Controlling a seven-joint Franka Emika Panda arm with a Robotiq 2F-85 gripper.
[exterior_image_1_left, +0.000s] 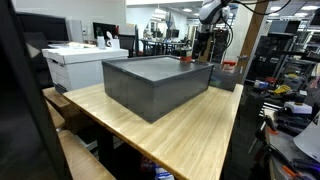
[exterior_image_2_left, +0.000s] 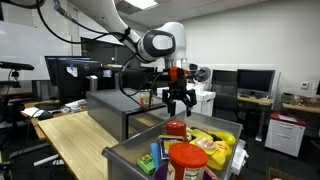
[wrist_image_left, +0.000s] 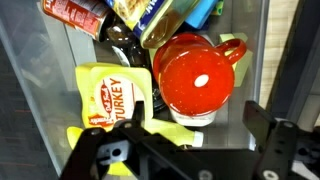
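Note:
My gripper (exterior_image_2_left: 178, 102) hangs open and empty above a grey bin (exterior_image_2_left: 128, 160) of groceries. In the wrist view the two fingers (wrist_image_left: 190, 145) frame the bin floor just below a red mug (wrist_image_left: 198, 78). A yellow turkey packet (wrist_image_left: 110, 95) lies to the left of the mug. A can with a red label (wrist_image_left: 75, 12) and a yellow can (wrist_image_left: 165, 22) lie beyond them. In an exterior view the red mug (exterior_image_2_left: 186, 158) and yellow bags (exterior_image_2_left: 216, 140) show in the bin. In an exterior view the gripper (exterior_image_1_left: 200, 54) is at the far end of the table.
A large dark grey box (exterior_image_1_left: 155, 85) stands on the wooden table (exterior_image_1_left: 190, 135), and it also shows in an exterior view (exterior_image_2_left: 110, 115). A white box (exterior_image_1_left: 75, 62) stands beside the table. Desks, monitors (exterior_image_2_left: 65, 75) and shelves surround the area.

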